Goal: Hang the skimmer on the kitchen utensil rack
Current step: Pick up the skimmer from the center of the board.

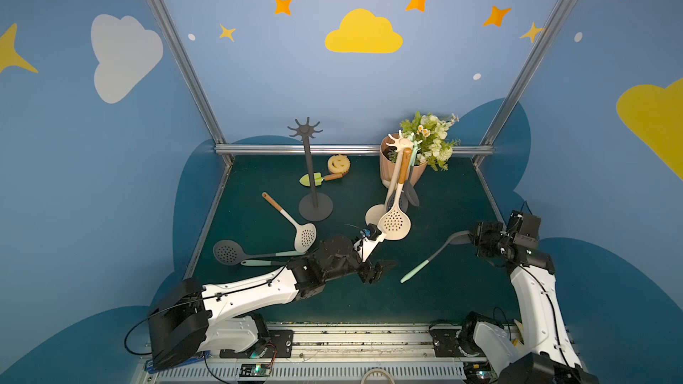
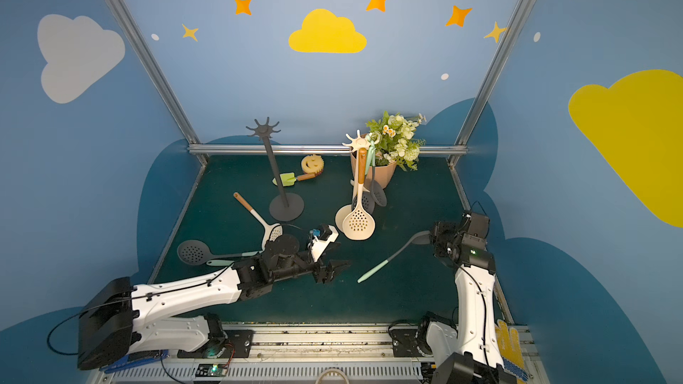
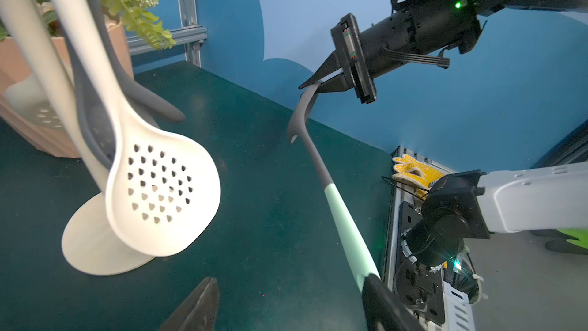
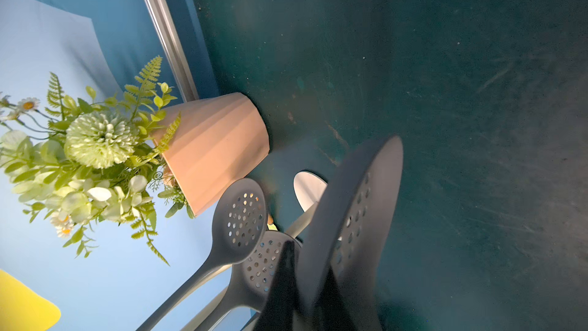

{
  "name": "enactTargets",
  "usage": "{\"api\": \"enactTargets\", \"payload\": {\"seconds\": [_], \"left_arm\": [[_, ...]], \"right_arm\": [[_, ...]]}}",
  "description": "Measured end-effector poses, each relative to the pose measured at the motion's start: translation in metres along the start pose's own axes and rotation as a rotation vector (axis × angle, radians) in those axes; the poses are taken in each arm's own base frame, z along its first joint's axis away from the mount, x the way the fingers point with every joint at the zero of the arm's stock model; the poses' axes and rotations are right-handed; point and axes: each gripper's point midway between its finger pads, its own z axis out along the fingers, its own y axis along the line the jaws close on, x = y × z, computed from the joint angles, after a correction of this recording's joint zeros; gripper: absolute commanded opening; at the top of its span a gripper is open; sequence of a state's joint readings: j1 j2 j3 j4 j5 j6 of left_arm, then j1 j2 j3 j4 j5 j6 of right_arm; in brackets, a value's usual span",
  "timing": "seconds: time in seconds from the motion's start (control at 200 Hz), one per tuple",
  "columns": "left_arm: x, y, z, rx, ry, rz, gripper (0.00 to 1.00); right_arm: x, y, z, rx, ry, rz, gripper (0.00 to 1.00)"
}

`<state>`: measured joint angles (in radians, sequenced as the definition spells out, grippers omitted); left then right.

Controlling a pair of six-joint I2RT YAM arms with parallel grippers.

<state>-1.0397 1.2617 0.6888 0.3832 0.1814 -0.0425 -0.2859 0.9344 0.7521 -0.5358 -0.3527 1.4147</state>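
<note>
My right gripper (image 1: 472, 237) is shut on the edge of the perforated head of a grey skimmer (image 1: 439, 251). Its mint handle slopes down towards the table's middle. From the right wrist, the jaws (image 4: 307, 288) pinch that head. My left gripper (image 1: 380, 269) is open, low over the table. In the left wrist view the skimmer (image 3: 318, 167) ends beside one fingertip (image 3: 381, 304), not between the jaws. A dark grey rack (image 1: 309, 164) stands at the back with bare hooks. A cream rack (image 1: 401, 145) to its right carries several hanging utensils.
A cream skimmer (image 1: 394, 224) hangs lowest on the cream rack, near my left wrist. On the table lie a wooden-handled skimmer (image 1: 292, 223), a grey skimmer (image 1: 227, 252), a green trowel (image 1: 318, 179) and a yellow sponge (image 1: 338, 164). A flower pot (image 1: 417, 173) stands behind the cream rack.
</note>
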Motion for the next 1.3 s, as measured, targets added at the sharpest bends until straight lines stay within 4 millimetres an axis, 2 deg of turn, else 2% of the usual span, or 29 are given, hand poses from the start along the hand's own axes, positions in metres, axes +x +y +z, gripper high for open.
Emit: {"api": "enactTargets", "payload": {"seconds": [0.34,0.446,0.716,0.866,0.996,1.247,1.302], "left_arm": [[0.001,-0.007,0.018,0.016,-0.035,0.058,0.71],[-0.006,-0.009,0.02,0.02,-0.055,0.066,0.7],[-0.025,-0.021,0.022,0.048,-0.104,0.081,0.69],[-0.027,-0.028,0.025,0.064,-0.109,0.09,0.68],[-0.022,-0.028,0.035,0.068,-0.097,0.096,0.68],[-0.012,-0.023,0.063,0.052,-0.076,0.099,0.59],[-0.012,-0.021,0.069,0.044,-0.076,0.102,0.53]], "right_arm": [[-0.013,-0.007,0.011,0.039,0.004,0.136,0.0],[-0.018,-0.008,0.012,0.045,0.004,0.173,0.0],[-0.023,-0.001,0.017,0.029,0.025,0.209,0.0],[-0.023,0.0,0.02,0.028,0.042,0.229,0.0],[-0.023,0.004,0.02,0.013,0.05,0.237,0.0],[-0.022,0.01,0.019,-0.013,0.065,0.246,0.0],[-0.022,0.011,0.019,-0.014,0.066,0.246,0.0]]}}
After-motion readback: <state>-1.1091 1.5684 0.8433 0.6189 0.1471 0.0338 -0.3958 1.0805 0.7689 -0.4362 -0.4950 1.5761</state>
